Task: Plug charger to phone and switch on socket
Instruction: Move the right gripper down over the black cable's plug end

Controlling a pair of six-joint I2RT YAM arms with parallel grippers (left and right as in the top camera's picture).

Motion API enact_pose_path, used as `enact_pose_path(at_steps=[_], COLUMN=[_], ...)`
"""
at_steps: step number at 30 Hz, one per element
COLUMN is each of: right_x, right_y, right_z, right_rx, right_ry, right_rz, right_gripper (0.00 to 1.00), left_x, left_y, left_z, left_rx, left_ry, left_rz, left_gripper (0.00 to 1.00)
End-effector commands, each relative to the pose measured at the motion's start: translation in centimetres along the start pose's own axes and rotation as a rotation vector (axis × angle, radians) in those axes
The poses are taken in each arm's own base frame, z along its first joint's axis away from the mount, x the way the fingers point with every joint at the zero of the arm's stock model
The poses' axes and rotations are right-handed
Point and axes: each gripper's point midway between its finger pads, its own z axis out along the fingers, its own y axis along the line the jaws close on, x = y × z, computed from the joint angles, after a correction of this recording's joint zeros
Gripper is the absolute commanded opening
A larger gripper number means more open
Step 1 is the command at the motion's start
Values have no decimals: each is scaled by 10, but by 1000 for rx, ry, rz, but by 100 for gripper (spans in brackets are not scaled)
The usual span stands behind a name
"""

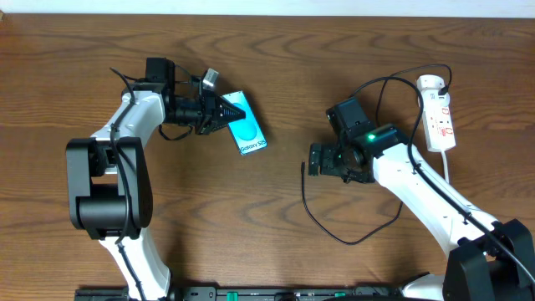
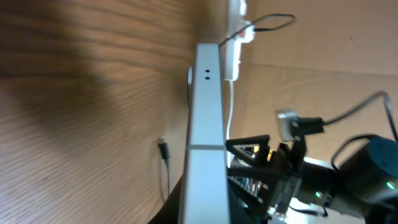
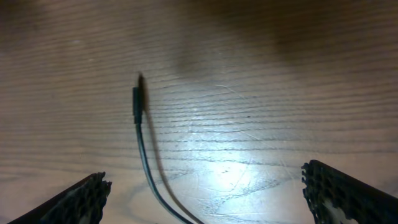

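Note:
The phone point(image 1: 249, 128), turquoise screen up, lies angled left of centre, and my left gripper point(image 1: 222, 113) is shut on its upper-left end. The left wrist view shows the phone point(image 2: 207, 112) edge-on as a pale slab running away from the jaws. On the wood ahead of my right gripper point(image 1: 313, 159) lies the charger's plug tip point(image 1: 303, 167). That gripper point(image 3: 205, 183) stands wide open. The black charger cable point(image 3: 144, 158) runs on the table below its fingers and touches neither; its plug tip point(image 3: 136, 102) lies beyond them. The white socket point(image 1: 438, 113) lies at the far right.
The charger cable point(image 1: 334, 234) loops across the table below my right arm and back up to the socket. The socket's white lead point(image 1: 449, 167) trails toward the front. In the left wrist view the right arm point(image 2: 360, 168) sits to the right of the phone.

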Motion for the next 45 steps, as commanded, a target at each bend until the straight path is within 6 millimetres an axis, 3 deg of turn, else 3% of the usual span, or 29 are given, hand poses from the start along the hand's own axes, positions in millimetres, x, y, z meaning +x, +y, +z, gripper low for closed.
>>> enact_pose_path(at_steps=[1, 5, 11, 17, 26, 39, 45], right_x=[-2, 2, 9, 15, 27, 22, 24], right_y=[-3, -1, 16, 35, 41, 44, 55], right_z=[-2, 2, 3, 18, 51, 53, 53], right_rx=[24, 27, 5, -22, -27, -29, -44], right_ry=[-11, 5, 2, 22, 115, 92, 73], right_rz=[30, 24, -3, -14, -7, 14, -17], right_gripper=[98, 97, 97, 96, 91, 85, 85], left_x=[3, 4, 5, 3, 2, -2, -7], left_y=[-30, -45, -50, -53, -53, -46, -31], left_z=[-4, -7, -8, -9, -9, -7, -4], left_rx=[158, 250, 276, 294, 293, 246, 153], left_ry=[15, 24, 28, 25, 23, 8, -12], left_rz=[119, 147, 151, 180, 185, 208, 208], left_gripper=[7, 7, 7, 7, 7, 7, 7])
